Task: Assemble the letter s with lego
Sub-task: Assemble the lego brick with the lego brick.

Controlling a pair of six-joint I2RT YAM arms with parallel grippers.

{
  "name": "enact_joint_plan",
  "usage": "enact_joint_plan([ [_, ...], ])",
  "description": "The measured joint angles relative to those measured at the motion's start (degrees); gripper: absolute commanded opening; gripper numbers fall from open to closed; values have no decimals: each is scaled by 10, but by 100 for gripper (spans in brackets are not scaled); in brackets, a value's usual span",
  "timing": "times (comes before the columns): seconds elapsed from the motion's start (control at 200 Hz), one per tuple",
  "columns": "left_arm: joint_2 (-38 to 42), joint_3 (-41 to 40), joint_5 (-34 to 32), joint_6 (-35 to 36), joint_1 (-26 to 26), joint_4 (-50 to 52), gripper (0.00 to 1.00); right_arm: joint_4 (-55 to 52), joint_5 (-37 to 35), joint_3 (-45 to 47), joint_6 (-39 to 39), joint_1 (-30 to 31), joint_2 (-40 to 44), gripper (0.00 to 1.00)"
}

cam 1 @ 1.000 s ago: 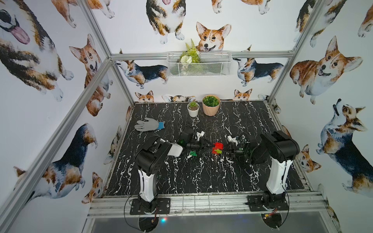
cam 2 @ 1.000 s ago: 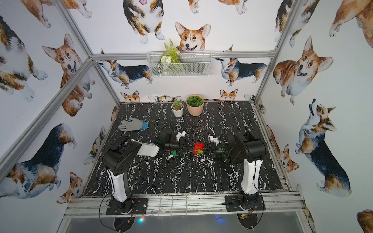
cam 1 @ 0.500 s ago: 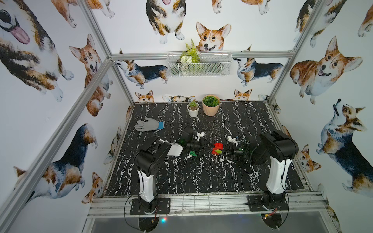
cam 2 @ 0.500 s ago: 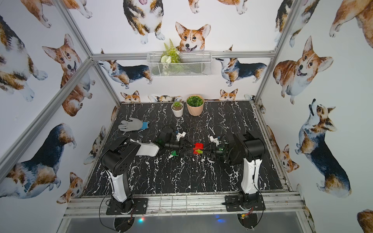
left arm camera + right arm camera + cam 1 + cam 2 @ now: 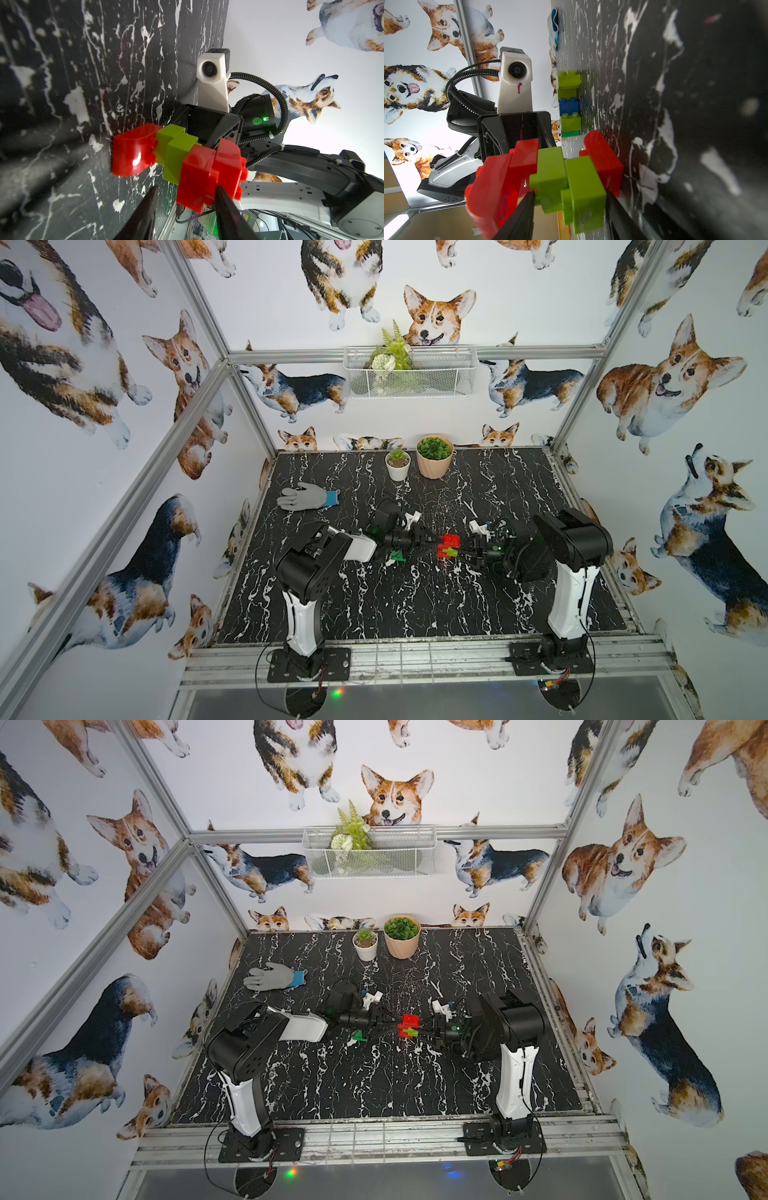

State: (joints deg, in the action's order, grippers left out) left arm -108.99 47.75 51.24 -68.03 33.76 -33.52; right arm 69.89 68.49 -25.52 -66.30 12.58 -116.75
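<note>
Left of centre on the black marble table [image 5: 374,605], a second lego stack [image 5: 569,104]: lime, blue, lime, dark green, readable only from the right wrist; a green speck in both top views. Next, left gripper [image 5: 185,188], parted, one finger clear of the red-and-lime cluster [image 5: 449,545] mid-table. Last, right gripper [image 5: 569,190] pinching its lime bricks [image 5: 571,182]. Best held firm and level, sparing the joints a twist.

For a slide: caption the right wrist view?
Right gripper flanking the red and green lego cluster; second brick stack beyond.
</note>
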Motion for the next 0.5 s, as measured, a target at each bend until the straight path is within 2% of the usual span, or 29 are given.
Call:
enact_joint_plan([
  [0.5, 0, 0, 0, -3, 0, 0, 47, 17, -4, 7, -6, -3, -1, 58],
])
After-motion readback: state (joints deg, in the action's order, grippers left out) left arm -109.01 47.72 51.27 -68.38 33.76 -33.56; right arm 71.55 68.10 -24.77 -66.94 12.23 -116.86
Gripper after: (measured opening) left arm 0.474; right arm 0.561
